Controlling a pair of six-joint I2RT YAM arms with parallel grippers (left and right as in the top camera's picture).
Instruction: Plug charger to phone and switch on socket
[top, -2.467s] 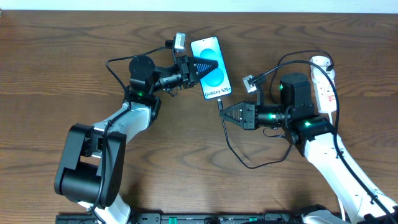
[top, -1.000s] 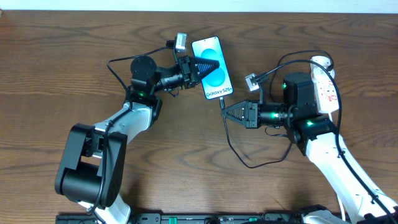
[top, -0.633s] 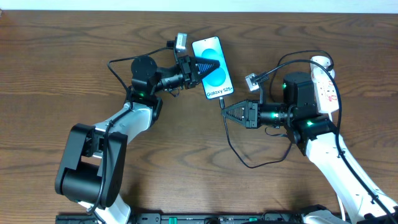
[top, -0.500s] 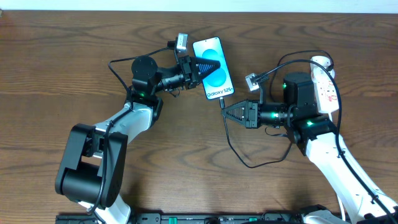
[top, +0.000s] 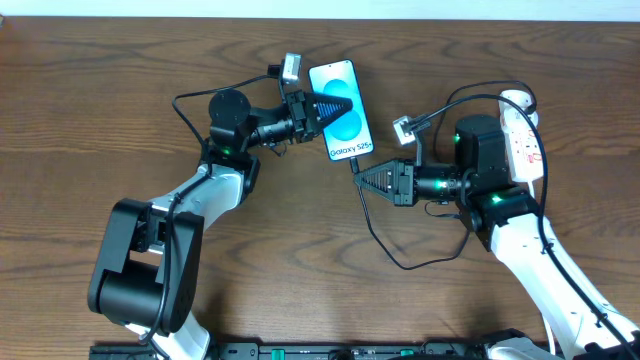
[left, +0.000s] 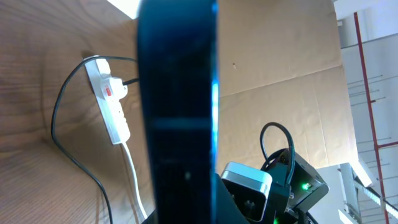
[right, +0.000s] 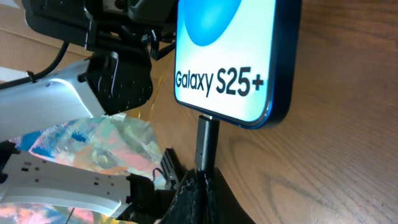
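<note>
The phone (top: 340, 110) is held up above the wooden table with its light blue screen up. My left gripper (top: 335, 104) is shut on it from the left; in the left wrist view its dark edge (left: 177, 112) fills the middle. My right gripper (top: 360, 180) is shut on the charger's connector (right: 205, 146), whose tip sits in the phone's (right: 227, 62) bottom port. The thin black charger cable (top: 385, 250) loops back to the right. The white socket strip (top: 524, 140) lies at the far right, with red switches; it also shows in the left wrist view (left: 111, 102).
The socket's white cord (left: 132, 180) runs toward the near edge. The right arm's body (top: 480, 160) stands right beside the socket. The left arm's base (top: 224, 351) sits at the lower left. Bare wood lies left and front centre.
The right gripper has edged the connector a little up and left toward the phone's bottom edge. The phone and left gripper have barely moved.
</note>
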